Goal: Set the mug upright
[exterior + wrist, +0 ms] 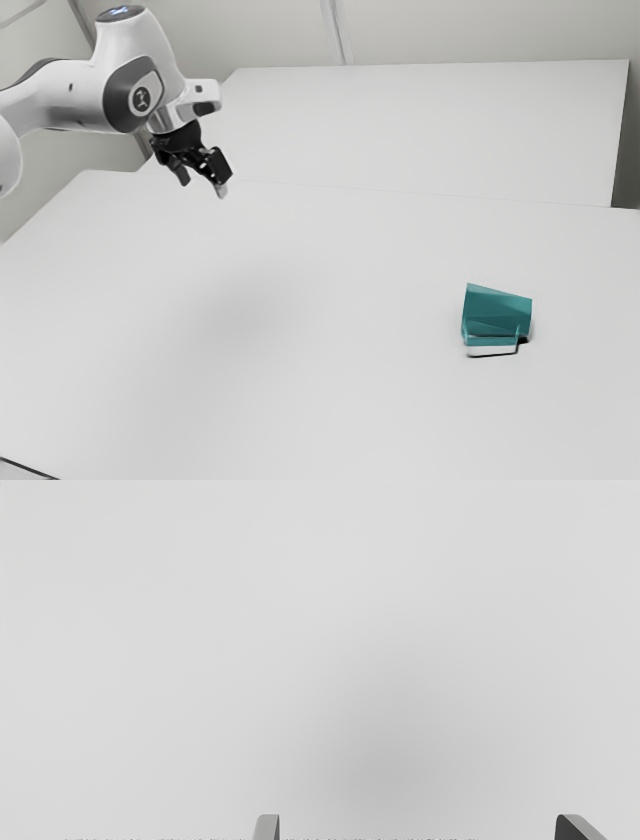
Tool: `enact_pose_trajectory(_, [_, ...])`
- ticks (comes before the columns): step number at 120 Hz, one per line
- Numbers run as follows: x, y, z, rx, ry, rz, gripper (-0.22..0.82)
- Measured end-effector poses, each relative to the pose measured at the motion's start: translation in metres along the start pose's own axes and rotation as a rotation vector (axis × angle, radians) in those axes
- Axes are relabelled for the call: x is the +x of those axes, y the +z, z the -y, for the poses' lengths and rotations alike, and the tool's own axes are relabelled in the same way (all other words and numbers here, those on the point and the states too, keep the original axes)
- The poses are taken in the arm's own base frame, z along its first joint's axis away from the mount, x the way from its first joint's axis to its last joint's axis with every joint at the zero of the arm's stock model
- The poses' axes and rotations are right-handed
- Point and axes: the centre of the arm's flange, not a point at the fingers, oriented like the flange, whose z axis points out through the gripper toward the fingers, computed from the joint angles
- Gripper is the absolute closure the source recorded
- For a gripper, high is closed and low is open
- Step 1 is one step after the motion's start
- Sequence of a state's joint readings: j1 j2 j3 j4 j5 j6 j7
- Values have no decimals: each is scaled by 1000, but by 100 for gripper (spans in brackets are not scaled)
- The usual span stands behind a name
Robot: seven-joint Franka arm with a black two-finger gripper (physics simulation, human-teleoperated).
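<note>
Desk: plain white (330, 420), with a soft grey shadow; another white surface (430, 120) lies beyond it
Room: pale walls (480, 30)
Mug: teal (495, 310), tipped on its side on the desk, toward the exterior view's right
Gripper: black (202, 184), raised above the desk, well apart from the mug; fingers (267, 827) wide apart, empty
Markings: round emblem (141, 98) on the white arm (75, 95); too small to read

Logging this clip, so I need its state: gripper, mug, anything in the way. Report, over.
Gripper open, empty, raised above the table. Teal mug on its side, toward the exterior view's right. No obstacle seen between them.
</note>
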State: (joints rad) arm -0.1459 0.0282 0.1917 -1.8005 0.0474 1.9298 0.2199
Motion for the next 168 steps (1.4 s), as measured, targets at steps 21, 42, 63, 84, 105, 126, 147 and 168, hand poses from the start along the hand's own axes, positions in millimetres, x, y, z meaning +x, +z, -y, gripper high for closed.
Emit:
enact_pose_trajectory(21, [-25,-17,6,-34,-31,-26,0])
enact_pose_trajectory(42, [-45,-11,-53,-171,3,-14,0])
enact_pose_trajectory(63, [-50,19,-83,-328,-44,18,0])
enact_pose_trajectory(84, [-64,76,-136,-402,-40,59,0])
enact_pose_trajectory(105, [-59,116,-186,-428,-37,41,0])
enact_pose_trajectory(126, [-49,149,-230,-478,-64,1,0])
enact_pose_trajectory(147, [-39,168,-244,-537,-123,-58,0])
enact_pose_trajectory(168, [-25,191,-250,-587,-161,-94,0])
